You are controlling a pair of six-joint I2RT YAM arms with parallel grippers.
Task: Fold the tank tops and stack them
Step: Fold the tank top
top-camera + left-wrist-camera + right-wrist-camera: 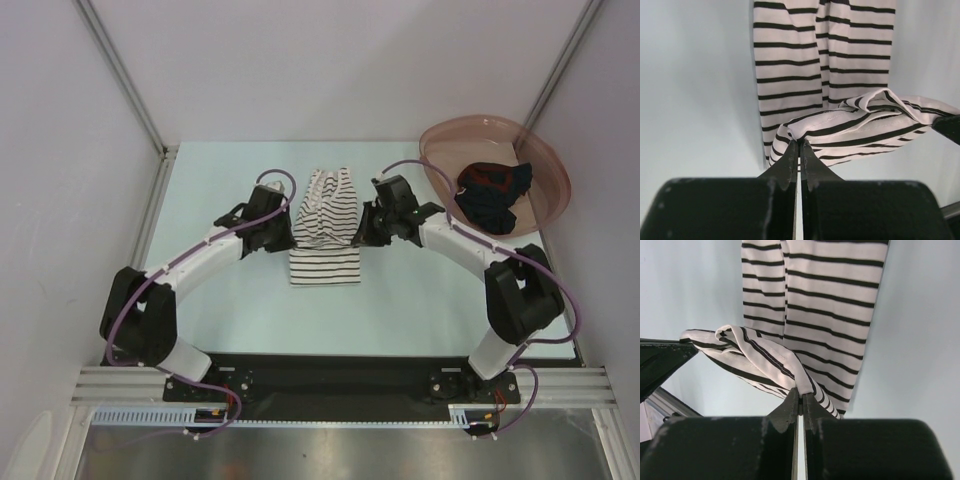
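The white tank top with thin black stripes (325, 225) lies mid-table, its near part lifted and bunched between both arms. My left gripper (283, 232) is shut on its left edge; in the left wrist view the cloth (840, 75) hangs from the pinched jaws of that gripper (800, 145). My right gripper (366, 228) is shut on the right edge, and its wrist view shows a rolled hem (790, 367) caught at the gripper (802, 392). The dark tank top with red parts (493, 195) lies crumpled in the pink basin (550, 165).
The basin sits at the table's far right corner, close to my right arm's elbow. White walls and metal frame posts (120, 70) enclose the table on three sides. A black rail (330, 375) with both arm bases runs along the near edge.
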